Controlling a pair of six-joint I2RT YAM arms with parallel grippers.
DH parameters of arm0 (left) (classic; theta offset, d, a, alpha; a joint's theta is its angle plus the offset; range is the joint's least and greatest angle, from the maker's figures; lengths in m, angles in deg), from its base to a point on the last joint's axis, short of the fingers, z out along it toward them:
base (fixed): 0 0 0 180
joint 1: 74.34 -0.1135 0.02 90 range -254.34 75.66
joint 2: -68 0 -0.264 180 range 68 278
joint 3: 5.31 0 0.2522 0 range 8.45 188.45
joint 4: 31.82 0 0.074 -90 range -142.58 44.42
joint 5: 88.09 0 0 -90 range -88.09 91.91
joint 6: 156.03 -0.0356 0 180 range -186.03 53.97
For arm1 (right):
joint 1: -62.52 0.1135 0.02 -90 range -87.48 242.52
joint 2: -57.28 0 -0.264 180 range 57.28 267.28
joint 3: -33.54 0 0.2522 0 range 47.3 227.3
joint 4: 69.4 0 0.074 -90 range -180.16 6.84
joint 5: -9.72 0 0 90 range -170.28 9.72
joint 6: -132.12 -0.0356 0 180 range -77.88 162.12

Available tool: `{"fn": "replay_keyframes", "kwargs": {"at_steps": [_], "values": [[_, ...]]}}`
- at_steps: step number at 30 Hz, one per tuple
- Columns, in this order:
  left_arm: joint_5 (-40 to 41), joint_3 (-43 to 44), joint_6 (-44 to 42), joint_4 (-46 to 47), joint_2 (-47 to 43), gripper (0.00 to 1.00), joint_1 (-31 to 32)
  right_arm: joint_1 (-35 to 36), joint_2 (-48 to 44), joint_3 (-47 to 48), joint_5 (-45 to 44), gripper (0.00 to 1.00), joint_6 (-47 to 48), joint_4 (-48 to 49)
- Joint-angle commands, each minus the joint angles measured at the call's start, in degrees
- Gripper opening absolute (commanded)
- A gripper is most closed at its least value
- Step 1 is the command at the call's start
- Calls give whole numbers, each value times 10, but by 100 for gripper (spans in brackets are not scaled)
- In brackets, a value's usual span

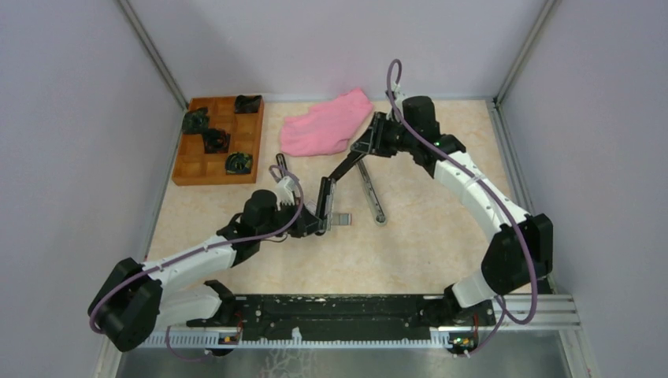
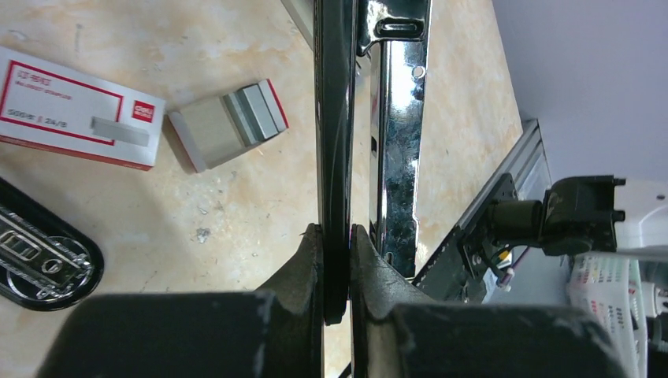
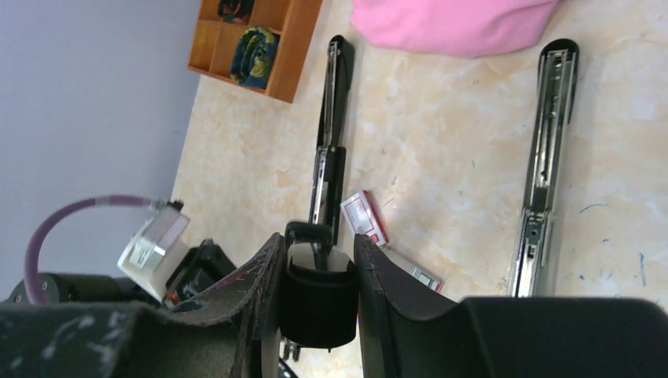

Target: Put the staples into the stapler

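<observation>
Holding the long black metal stapler [image 2: 335, 118] open: your left gripper [image 2: 336, 233] pinches its thin top arm, and your right gripper [image 3: 317, 246] clamps its black end. The small silvery-grey block of staples [image 2: 254, 113] lies untouched on the beige surface [image 2: 236, 213], just beside. Next, likely, free one gripper to fetch it.

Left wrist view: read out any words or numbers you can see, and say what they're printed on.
"5000" then "24/" and one unclear character: lower line on the white red-bordered cardboard box.
Upper line of print on that box: too blurred to read.
Small red square logo at the box's right end: too small to read.
</observation>
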Motion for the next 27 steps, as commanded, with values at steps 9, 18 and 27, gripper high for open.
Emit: {"fn": "replay_keyframes", "kwargs": {"at_steps": [9,18,27], "values": [[-80,33,-78,69,-12,0,61,-38,144,145,-65,0,75,-12],[-113,33,-70,114,-3,0,73,-37,209,178,-29,13,66,-33],[-45,15,-6,119,12,0,73,-37,169,159,-50,71,67,-24]]}}
